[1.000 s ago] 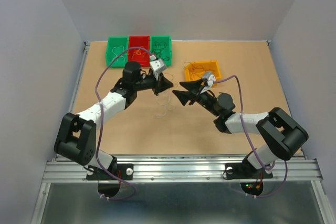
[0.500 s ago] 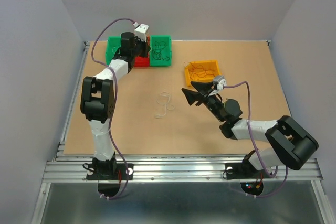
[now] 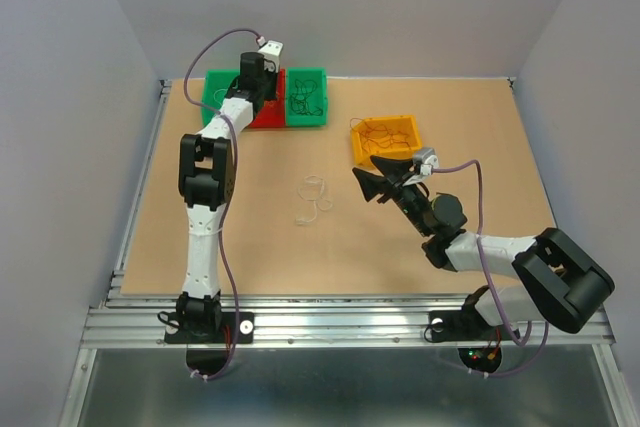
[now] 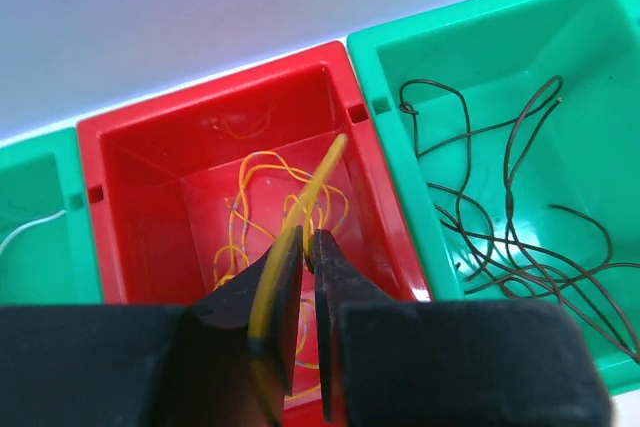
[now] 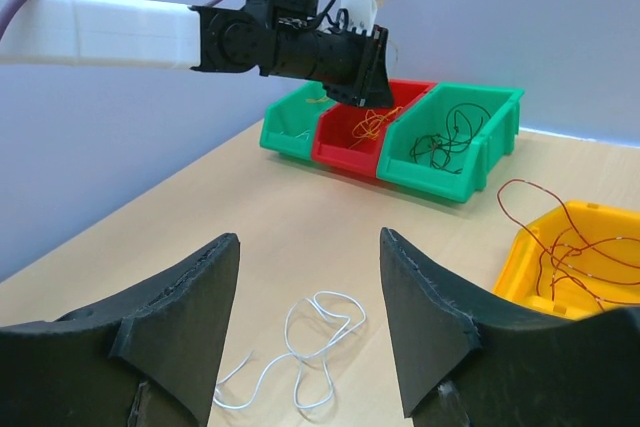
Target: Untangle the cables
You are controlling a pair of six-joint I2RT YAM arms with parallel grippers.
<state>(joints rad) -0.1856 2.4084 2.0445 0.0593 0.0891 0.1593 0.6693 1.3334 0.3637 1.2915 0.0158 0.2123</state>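
Shows the left gripper (image 4: pixel 308 237) poised above the red bin (image 4: pixel 140 207) at the table's far edge, jaws only a sliver apart, with an orange cable (image 4: pixel 318 179) lying along one finger's inner face and reaching past the tips toward more orange loops in the bin; cannot tell whether pinched or merely resting there. Shows the right gripper (image 5: pixel 308 237) spread wide and empty, hovering well above a loose white cable (image 3: pixel 314 200) on the tabletop (image 3: pixel 250 237), close beside the yellow bin. Also shows dark cables (image 5: pixel 445 137) in the green bin (image 5: pixel 470 162) just beside the red one, and reddish cables (image 5: pixel 560 242) in a yellow bin (image 5: pixel 525 272). Likely step: dropping the orange cable into its bin. To do it well: open wider over the bin's middle, lift straight up, and check for trailing wire; beware of clinging by so thin a strand.
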